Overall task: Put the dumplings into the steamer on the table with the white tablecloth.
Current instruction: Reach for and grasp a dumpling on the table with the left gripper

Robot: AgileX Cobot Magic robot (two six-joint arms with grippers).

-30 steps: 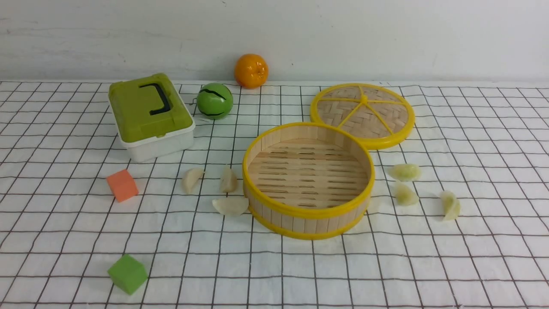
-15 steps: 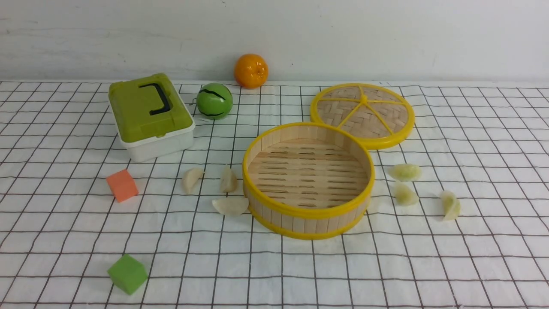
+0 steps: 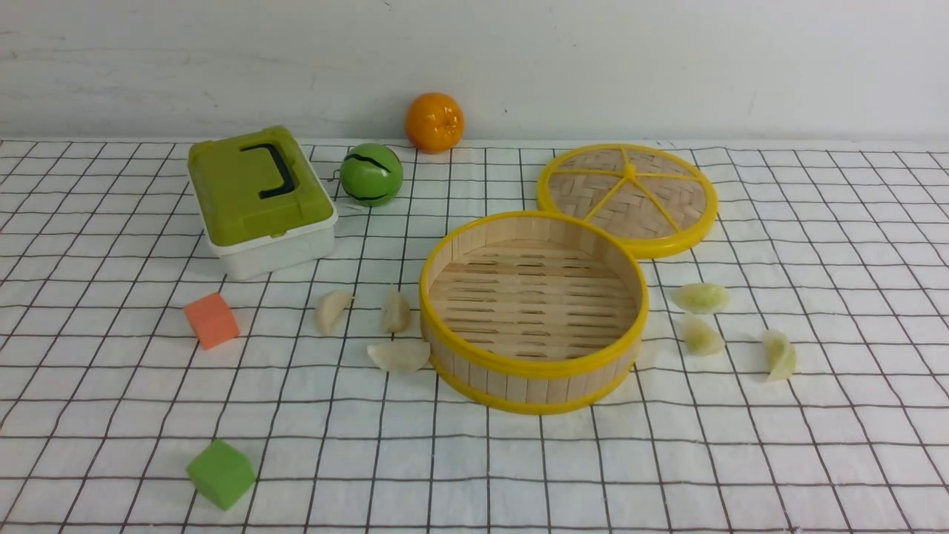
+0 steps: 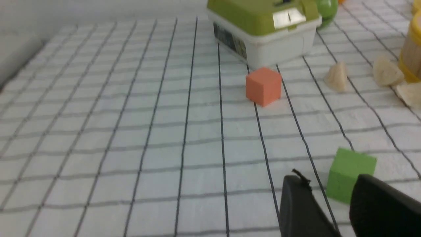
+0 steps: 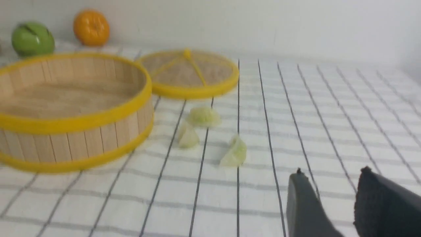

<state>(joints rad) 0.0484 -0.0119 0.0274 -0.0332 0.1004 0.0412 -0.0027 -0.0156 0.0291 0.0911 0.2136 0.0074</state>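
left fingers (image 4: 302, 210) and right fingers (image 5: 306, 210) stand parted, empty; we should take the dumplings (image 3: 400, 356) nearest each side, pinch across the narrow body, lift over the steamer (image 3: 534, 367) rim

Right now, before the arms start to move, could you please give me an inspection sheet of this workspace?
Surface: white tablecloth, gridded, slightly wrinkled.
Job's things: steamer empty; left three dumplings and right three dumplings on the cloth beside it.
Clutter: lid, green-lidded box, green ball, orange, orange cube, green cube.
Grippers: left gripper and right gripper open, holding nothing.
Cables: nothing seen.
Surroundings: white wall behind.
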